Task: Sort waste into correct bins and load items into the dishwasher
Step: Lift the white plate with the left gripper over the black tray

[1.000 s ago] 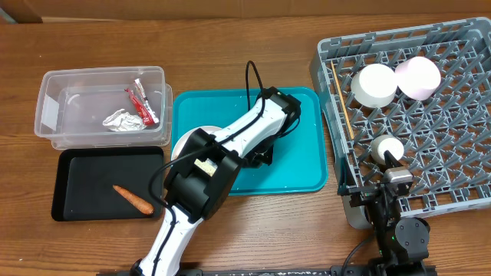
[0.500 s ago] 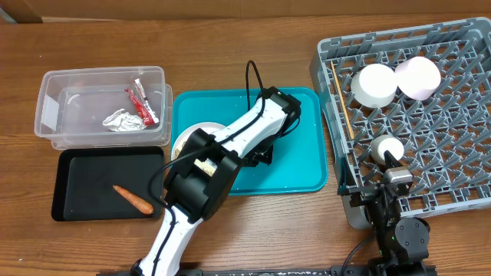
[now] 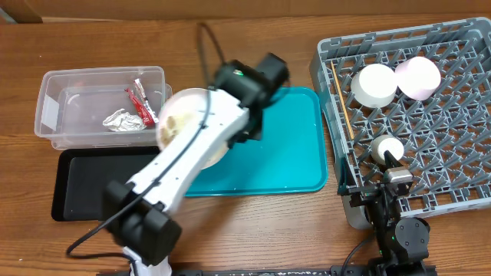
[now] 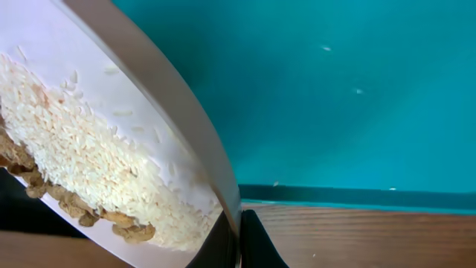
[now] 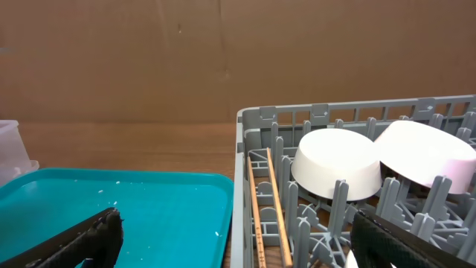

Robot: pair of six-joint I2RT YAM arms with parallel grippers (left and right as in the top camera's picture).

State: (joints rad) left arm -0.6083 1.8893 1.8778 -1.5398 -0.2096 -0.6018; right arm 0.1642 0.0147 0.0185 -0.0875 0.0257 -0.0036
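Observation:
My left gripper is shut on the rim of the white plate. It holds the plate tilted in the air over the meeting edges of the clear tub, the black tray and the teal tray. Rice and nuts lie on the plate. The red wrapper and the silver wrapper lie in the tub. My arm hides the carrot. The grey rack holds two bowls, a small bowl and the chopsticks. My right gripper is open at the rack's front left corner.
The right wrist view shows the teal tray dotted with rice grains, the rack's wall, the chopsticks and two upturned bowls. The left arm crosses the black tray.
My left arm has lifted the plate off the teal tray and swung it up and left, tilted, toward the tub and black tray. It now hides the carrot. The right arm has not moved.

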